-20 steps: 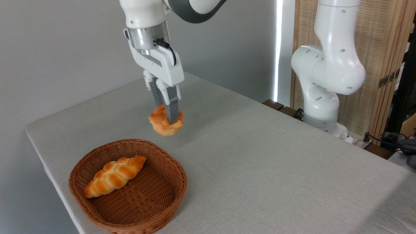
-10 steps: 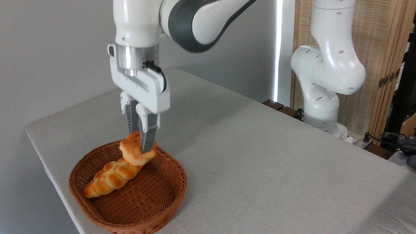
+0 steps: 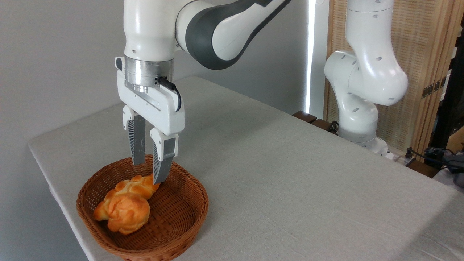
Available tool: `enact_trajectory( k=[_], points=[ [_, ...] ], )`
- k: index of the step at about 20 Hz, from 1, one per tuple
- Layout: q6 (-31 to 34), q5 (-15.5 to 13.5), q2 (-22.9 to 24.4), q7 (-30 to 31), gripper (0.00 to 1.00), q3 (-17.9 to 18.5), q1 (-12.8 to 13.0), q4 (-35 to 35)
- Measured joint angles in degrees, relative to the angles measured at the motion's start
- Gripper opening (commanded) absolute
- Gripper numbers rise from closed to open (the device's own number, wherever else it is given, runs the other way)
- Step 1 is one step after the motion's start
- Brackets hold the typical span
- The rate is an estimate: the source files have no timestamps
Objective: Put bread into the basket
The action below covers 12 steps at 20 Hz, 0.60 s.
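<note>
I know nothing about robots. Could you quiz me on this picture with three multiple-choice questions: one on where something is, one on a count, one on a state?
1. Where does the small round golden-orange bun lie?
A. on the table
B. in the round brown wicker basket
C. in the pincer

2. How many breads are in the basket?
A. one
B. two
C. four

3. How is the white pincer?
A. open, empty
B. shut on the bun
C. shut on the rim

Answers:
1 B, the bun rests inside the rim, against the long braided loaf.
2 B, bun and loaf.
3 A, its fingers stand apart above the basket, holding nothing.
</note>
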<state>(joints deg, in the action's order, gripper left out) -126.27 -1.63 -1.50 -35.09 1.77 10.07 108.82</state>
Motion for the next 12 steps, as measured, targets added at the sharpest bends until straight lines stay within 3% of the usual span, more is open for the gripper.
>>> enact_trajectory(
  k=[7,12],
  points=[
    [0.79,-0.45,3.71,4.29,1.0,0.07,0.07,-0.34],
    [10.95,-0.46,6.69,6.29,1.0,-0.09,0.46,-3.08]
  ],
)
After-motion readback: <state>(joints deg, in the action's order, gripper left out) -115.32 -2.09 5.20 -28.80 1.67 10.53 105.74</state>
